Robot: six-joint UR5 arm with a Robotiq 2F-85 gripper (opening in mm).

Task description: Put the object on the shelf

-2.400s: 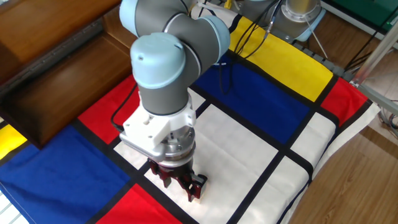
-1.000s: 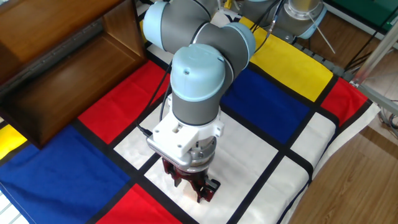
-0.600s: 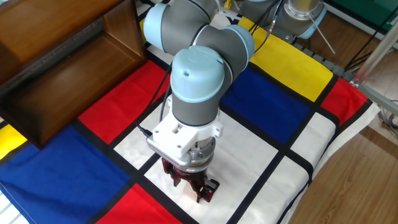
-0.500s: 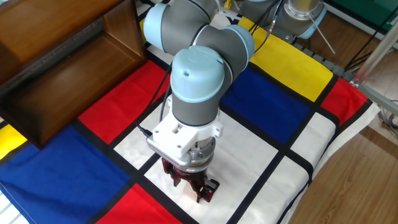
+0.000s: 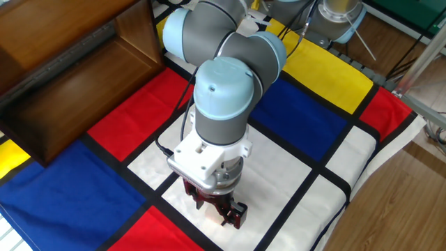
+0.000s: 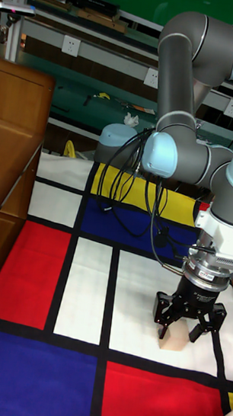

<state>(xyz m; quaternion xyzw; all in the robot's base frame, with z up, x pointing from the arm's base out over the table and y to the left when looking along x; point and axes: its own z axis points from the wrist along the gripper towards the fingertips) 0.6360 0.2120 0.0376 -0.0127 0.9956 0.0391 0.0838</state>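
The object (image 6: 171, 341), a small pale beige block, lies on a white panel of the cloth in the tall fixed view. My gripper (image 6: 186, 328) hangs directly over it, open, with its dark fingers (image 6: 161, 311) spread to either side of the block's top. I cannot tell whether they touch it. From the fixed view the gripper (image 5: 219, 209) points down at the cloth, and it hides only part of the block. The dark brown wooden shelf (image 5: 66, 66) stands at the far left, and its side panel (image 6: 8, 144) shows at the left edge.
A cloth with red, blue, yellow and white panels (image 5: 300, 111) covers the table. Black cables (image 6: 134, 187) trail from the arm across the blue and yellow panels. The table's right edge (image 5: 362, 195) drops to a wooden floor. A metal stand (image 5: 334, 21) rises behind.
Since 2.4 s ago the arm has shifted right across the cloth. Over the last second it only sank slightly, the gripper ending a little lower over the white panel.
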